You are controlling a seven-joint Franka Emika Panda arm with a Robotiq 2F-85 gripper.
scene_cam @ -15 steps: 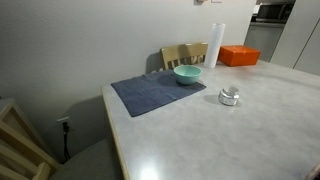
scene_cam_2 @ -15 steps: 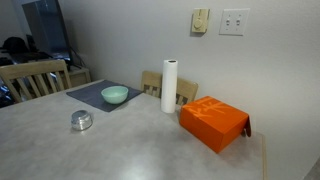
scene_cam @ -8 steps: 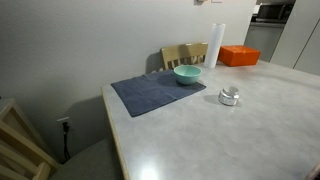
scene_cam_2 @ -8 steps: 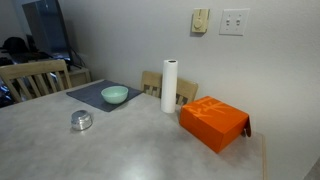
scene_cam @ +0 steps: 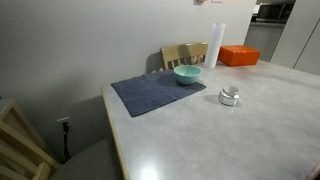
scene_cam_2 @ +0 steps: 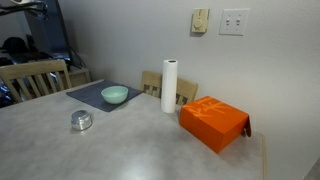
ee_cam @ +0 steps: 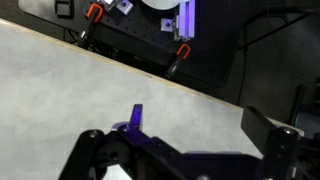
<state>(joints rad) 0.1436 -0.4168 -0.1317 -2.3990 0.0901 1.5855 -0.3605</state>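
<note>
In the wrist view my gripper (ee_cam: 200, 125) comes in from the bottom and stands open above the bare grey table top (ee_cam: 90, 85). One fingertip (ee_cam: 135, 117) is lit purple, and nothing lies between it and its dark twin. Part of the arm shows at the top left edge of the second exterior view. On the table are a teal bowl (scene_cam: 187, 74) (scene_cam_2: 114, 95) on a blue-grey mat (scene_cam: 145, 95) (scene_cam_2: 90, 97), and a small silver tin (scene_cam: 230, 96) (scene_cam_2: 81, 120) apart from them.
A white paper roll (scene_cam: 215, 45) (scene_cam_2: 169, 86) stands upright near the wall, beside an orange box (scene_cam: 239, 56) (scene_cam_2: 213, 122). Wooden chairs (scene_cam: 185, 54) (scene_cam_2: 35, 77) stand at the table's sides. Orange-handled clamps (ee_cam: 182, 52) are on the dark bench beyond the table edge in the wrist view.
Nothing on the table has moved. A pale strip has come into the top left corner of an exterior view.
</note>
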